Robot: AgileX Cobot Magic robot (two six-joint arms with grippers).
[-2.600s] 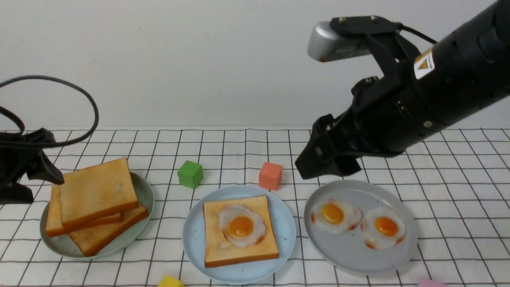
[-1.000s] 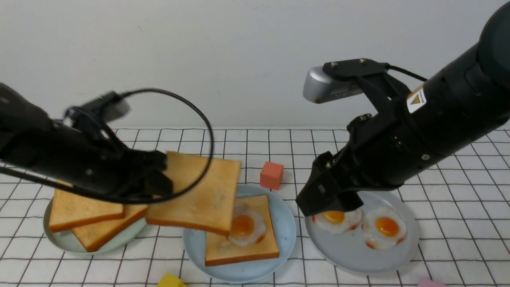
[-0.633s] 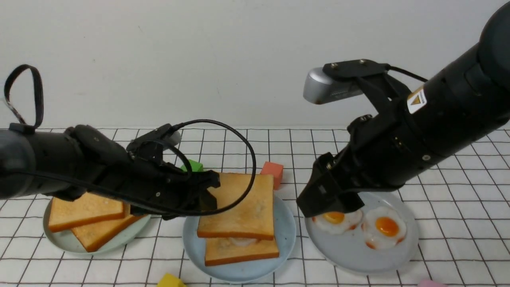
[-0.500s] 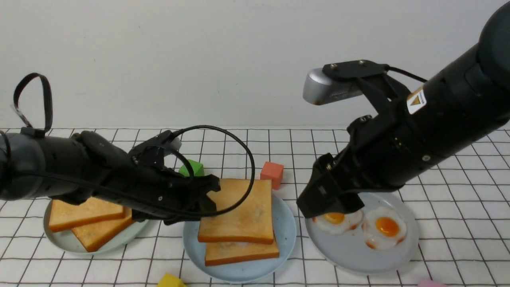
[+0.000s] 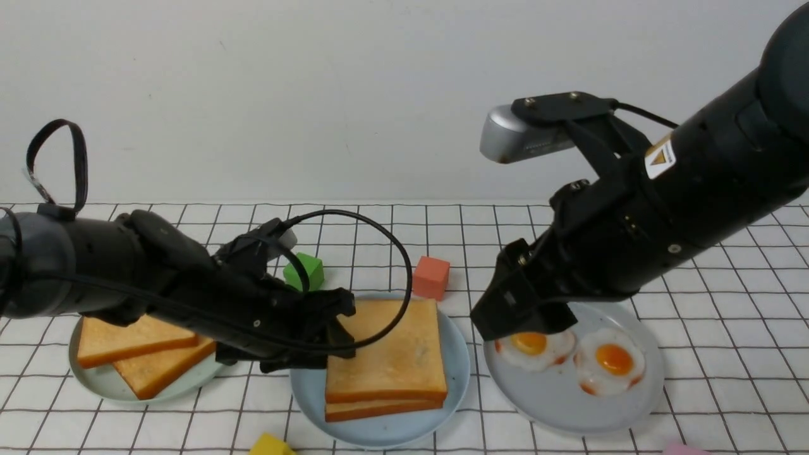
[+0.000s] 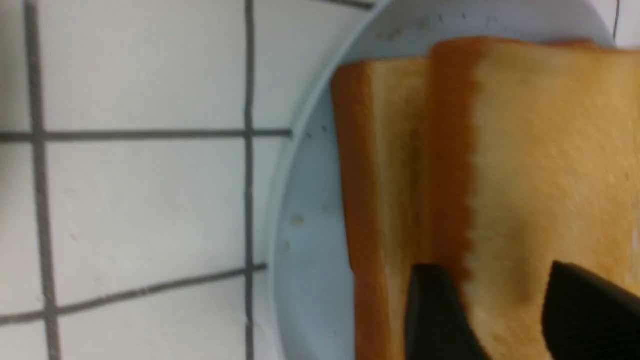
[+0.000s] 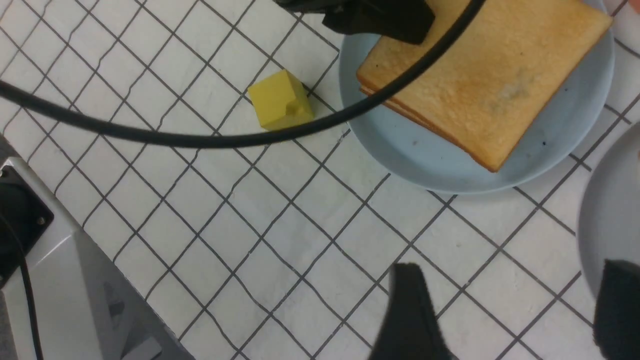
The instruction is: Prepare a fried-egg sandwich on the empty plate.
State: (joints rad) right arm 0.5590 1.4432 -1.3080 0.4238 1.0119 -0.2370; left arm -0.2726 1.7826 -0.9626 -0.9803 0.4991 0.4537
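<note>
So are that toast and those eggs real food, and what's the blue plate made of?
Toast: probably a foam or rubber replica; uniform colour, crisp edges, no crumbs. Fried eggs: likely moulded plastic; smooth, near-identical shapes. Blue plate: matte, speckled; plastic or ceramic, can't tell.

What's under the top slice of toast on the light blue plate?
A second toast slice, only its edge showing, resting on the light blue plate. Anything between the slices is covered by the top slice.
</note>
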